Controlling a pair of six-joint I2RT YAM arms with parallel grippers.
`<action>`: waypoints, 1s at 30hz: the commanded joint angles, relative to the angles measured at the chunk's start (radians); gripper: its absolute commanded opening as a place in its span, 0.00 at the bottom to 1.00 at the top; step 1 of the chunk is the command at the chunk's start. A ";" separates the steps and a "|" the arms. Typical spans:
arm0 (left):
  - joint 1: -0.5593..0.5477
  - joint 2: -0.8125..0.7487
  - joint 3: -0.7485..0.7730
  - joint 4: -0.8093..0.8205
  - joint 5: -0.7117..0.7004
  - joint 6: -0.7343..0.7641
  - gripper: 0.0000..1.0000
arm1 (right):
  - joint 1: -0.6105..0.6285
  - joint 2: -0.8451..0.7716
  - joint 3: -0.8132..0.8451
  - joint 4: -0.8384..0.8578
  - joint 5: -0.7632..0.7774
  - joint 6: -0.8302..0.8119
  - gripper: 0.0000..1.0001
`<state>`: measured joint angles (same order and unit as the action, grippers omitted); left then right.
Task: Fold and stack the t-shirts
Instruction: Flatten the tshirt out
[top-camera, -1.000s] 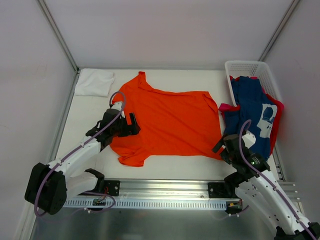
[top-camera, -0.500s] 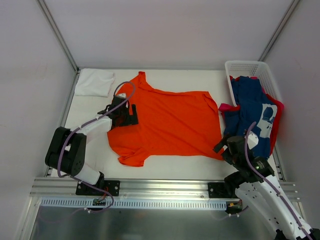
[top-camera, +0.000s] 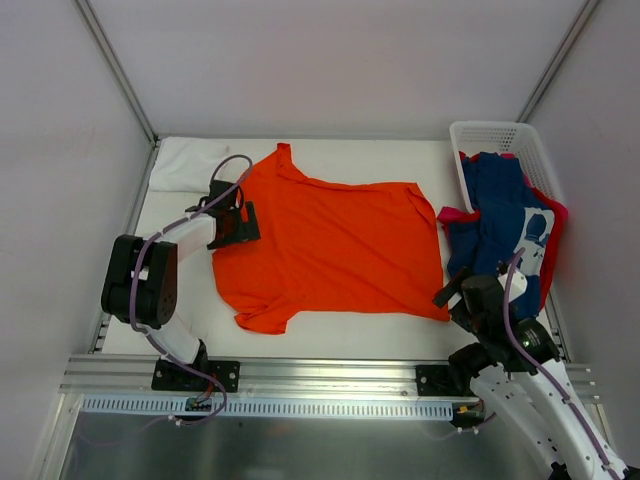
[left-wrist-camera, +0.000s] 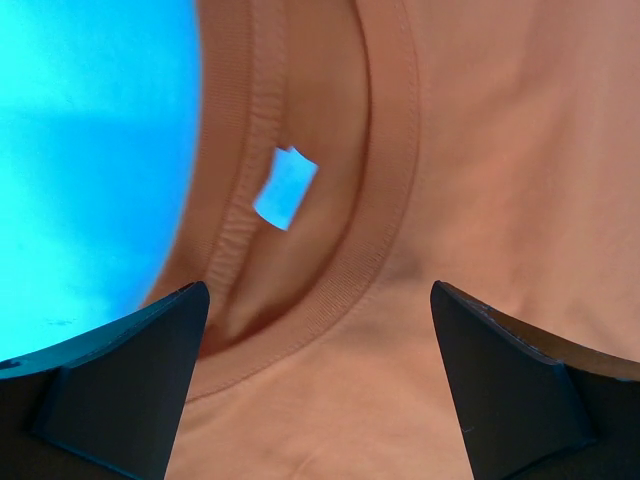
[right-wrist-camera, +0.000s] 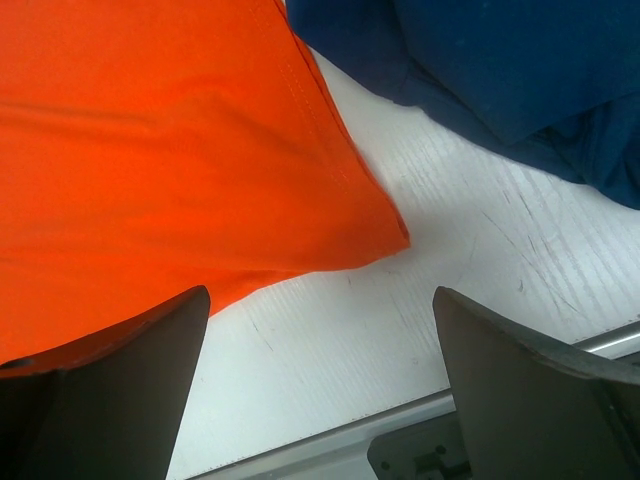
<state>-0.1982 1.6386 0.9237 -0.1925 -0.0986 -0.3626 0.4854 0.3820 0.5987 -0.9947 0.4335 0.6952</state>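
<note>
**One shirt looks folded, three left to do**

Your counter (top-camera: 330, 335) shows an early stage of the job. The white t-shirt (top-camera: 185, 165) lies as a compact bundle in the 10 o'clock corner and looks folded already, though you can't confirm how neatly from above. Nothing is stacked on it.

The orange t-shirt (top-camera: 340, 250) is spread flat in the middle, with its collar (left-wrist-camera: 390, 200) toward 9 o'clock and its hem toward 3 o'clock. No fold is in it yet. This is the shirt in hand.

The left arm (top-camera: 185, 235) reaches to the 9 o'clock edge of that shirt. Its jaws stand apart over the collar, with the neck label (left-wrist-camera: 285, 188) between them, and hold nothing. The right arm (top-camera: 500, 320) sits at the shirt's 4 o'clock corner. Its jaws are also spread and empty, and the hem corner (right-wrist-camera: 395, 235) lies below them on the counter.

The navy t-shirt (top-camera: 500, 200) hangs crumpled out of the white basket (top-camera: 490, 133) at 2 o'clock. The pink-red t-shirt (top-camera: 557, 215) peeks out beneath it. Both are unfolded.

So by my reading you have the orange shirt to fold and place, then two more to pull out, flatten, fold and stack.
</note>
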 joint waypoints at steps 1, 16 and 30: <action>0.013 0.023 0.070 -0.050 -0.029 0.039 0.95 | 0.007 -0.014 0.047 -0.035 0.019 -0.006 0.99; -0.039 -0.190 0.074 -0.096 -0.168 -0.094 0.89 | 0.005 -0.054 0.073 -0.082 0.036 -0.023 0.99; -0.429 -1.094 -0.474 -0.337 -0.197 -0.717 0.89 | 0.005 -0.055 0.010 0.014 -0.087 -0.023 1.00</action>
<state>-0.5808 0.6312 0.5495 -0.3855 -0.2344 -0.8474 0.4862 0.3477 0.6312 -0.9924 0.3687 0.6792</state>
